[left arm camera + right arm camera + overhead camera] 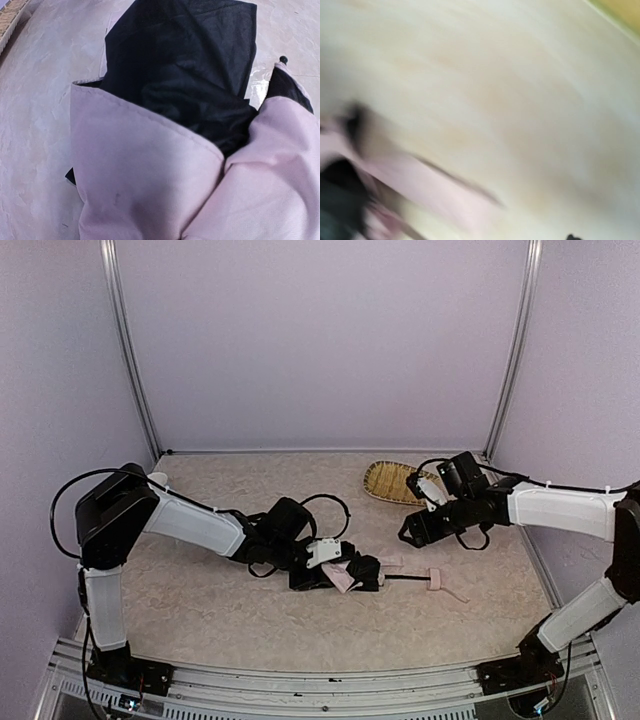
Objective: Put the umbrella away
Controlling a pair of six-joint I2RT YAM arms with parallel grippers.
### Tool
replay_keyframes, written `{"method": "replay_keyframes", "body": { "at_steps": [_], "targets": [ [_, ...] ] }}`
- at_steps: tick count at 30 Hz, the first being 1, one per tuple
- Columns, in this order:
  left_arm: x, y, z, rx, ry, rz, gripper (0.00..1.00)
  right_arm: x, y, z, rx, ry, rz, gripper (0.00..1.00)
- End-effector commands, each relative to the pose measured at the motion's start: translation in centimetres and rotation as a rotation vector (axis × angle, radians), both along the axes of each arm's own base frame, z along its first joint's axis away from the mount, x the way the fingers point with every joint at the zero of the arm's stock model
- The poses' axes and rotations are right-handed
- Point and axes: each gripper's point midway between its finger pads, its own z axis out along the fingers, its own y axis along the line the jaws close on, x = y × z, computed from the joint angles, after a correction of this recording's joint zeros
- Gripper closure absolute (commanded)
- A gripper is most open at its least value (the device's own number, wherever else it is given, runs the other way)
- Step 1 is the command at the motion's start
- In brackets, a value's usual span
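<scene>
Umbrella lies collapsed on table, centre. Canopy bunched, pink outside, black lining showing. Shaft runs right to handle, lying flat. Left gripper pressed into canopy bundle; fingers hidden by fabric, cannot tell whether clamped. Right gripper hovers between handle and bamboo tray; its wrist view blurred, fingers wide, whether still moving unclear.

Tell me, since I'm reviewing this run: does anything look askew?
The umbrella lies on the table in a crumpled heap, pink canopy bunched with black lining exposed, thin shaft and handle sticking out sideways. Nothing else stands out.
</scene>
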Motion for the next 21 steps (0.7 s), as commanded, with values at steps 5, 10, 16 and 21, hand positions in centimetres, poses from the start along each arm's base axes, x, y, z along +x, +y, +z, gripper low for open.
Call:
{"method": "replay_keyframes", "body": {
  "at_steps": [5, 10, 16, 21],
  "targets": [
    [-3.2, 4.6, -6.8, 0.224, 0.212, 0.064, 0.91, -3.8, -15.6, -1.8, -0.303, 0.098, -0.697, 0.35],
    [-3.1, 4.5, -6.5, 0.217, 0.215, 0.064, 0.91, -5.0, -15.7, -4.5, -0.308, 0.196, -0.69, 0.48],
    [-3.0, 4.6, -6.6, 0.217, 0.22, 0.068, 0.9, -6.2, -12.4, -8.7, -0.272, 0.332, -0.6, 0.62],
    [-3.0, 4.6, -7.0, 0.223, 0.218, 0.06, 0.9, -5.8, 3.0, -9.2, -0.049, 0.336, -0.205, 0.72]
  ]
}}
